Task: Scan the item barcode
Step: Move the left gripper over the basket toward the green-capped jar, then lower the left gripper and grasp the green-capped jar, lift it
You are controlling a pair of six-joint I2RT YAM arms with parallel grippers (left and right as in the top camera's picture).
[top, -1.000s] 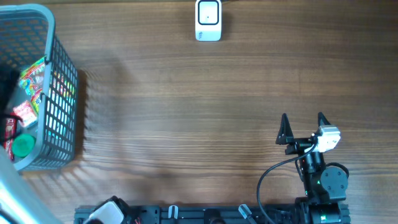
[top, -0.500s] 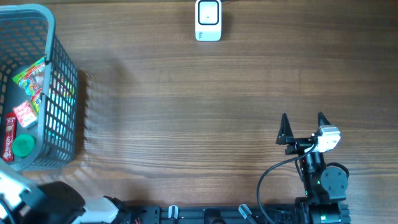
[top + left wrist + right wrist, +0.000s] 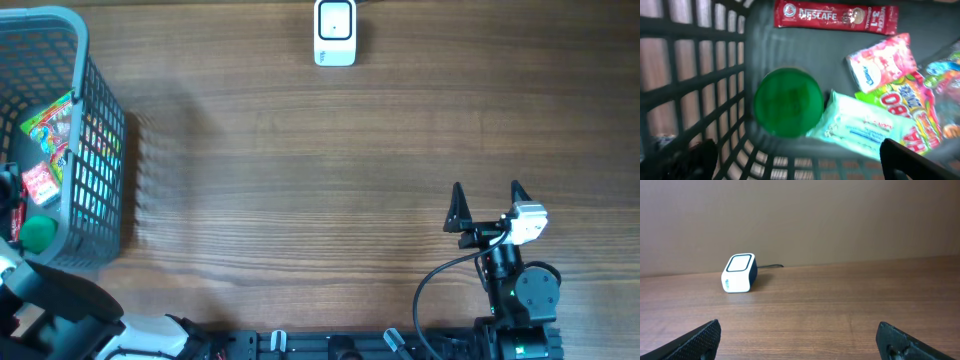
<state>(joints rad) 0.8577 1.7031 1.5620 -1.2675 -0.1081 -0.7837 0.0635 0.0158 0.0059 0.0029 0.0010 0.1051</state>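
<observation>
Left wrist view: left hand hangs wide open and empty over the basket, so it's pick time; next, drop onto the round green item inside, then head for the barcode scanner.

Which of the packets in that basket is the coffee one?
The long red Nescafe stick; the others are a pink sachet, a pale mint pack and a colourful sweets bag, all wider.
</observation>
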